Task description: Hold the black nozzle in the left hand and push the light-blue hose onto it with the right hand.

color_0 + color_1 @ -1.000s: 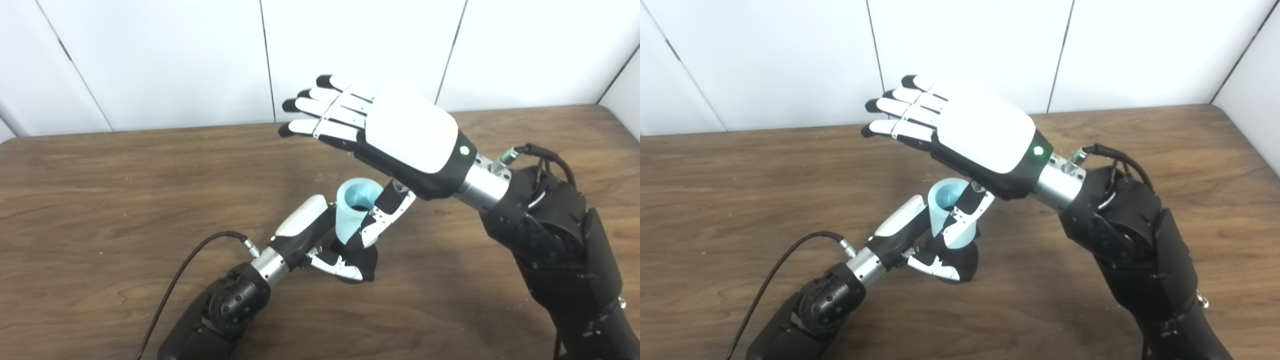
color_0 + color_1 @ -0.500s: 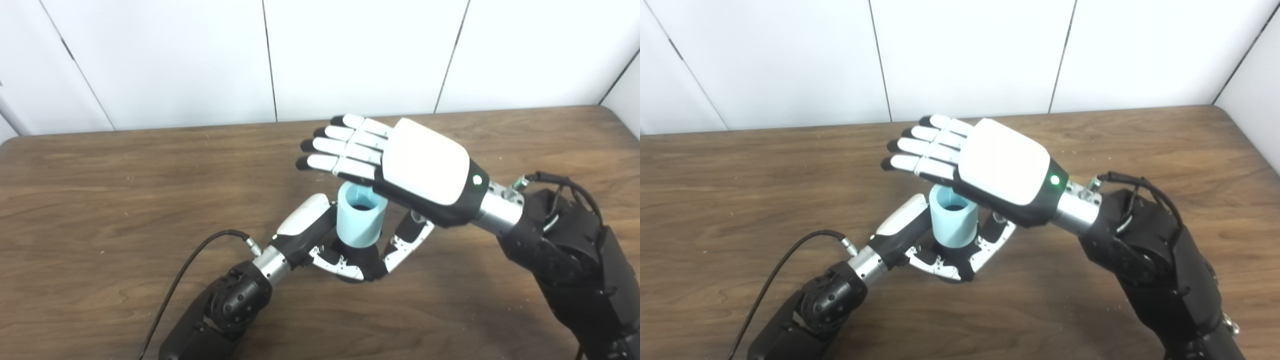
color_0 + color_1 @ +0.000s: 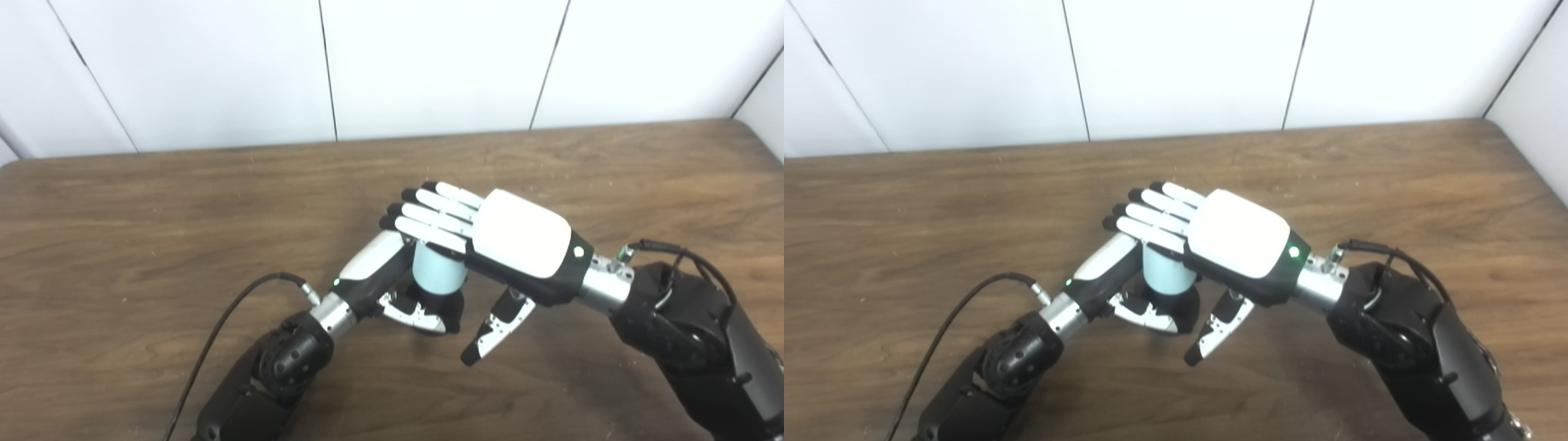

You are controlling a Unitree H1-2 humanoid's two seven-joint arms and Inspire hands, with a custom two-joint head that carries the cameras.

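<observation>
white panel wall, brown wood counter (image 3: 153, 202) | left robot hand (image 3: 392, 288) wrapped round the black nozzle (image 3: 438, 306), upright | light-blue hose (image 3: 436, 275) stands on it, long axis vertical | right robot hand (image 3: 508, 242) flat, holding nothing, palm directly over the hose top | looks like press goes straight down

white-backed hands (image 3: 520, 242) with black fingertips, green lights, silver wrists, black arms (image 3: 1415, 343), black cable (image 3: 226, 331).
</observation>
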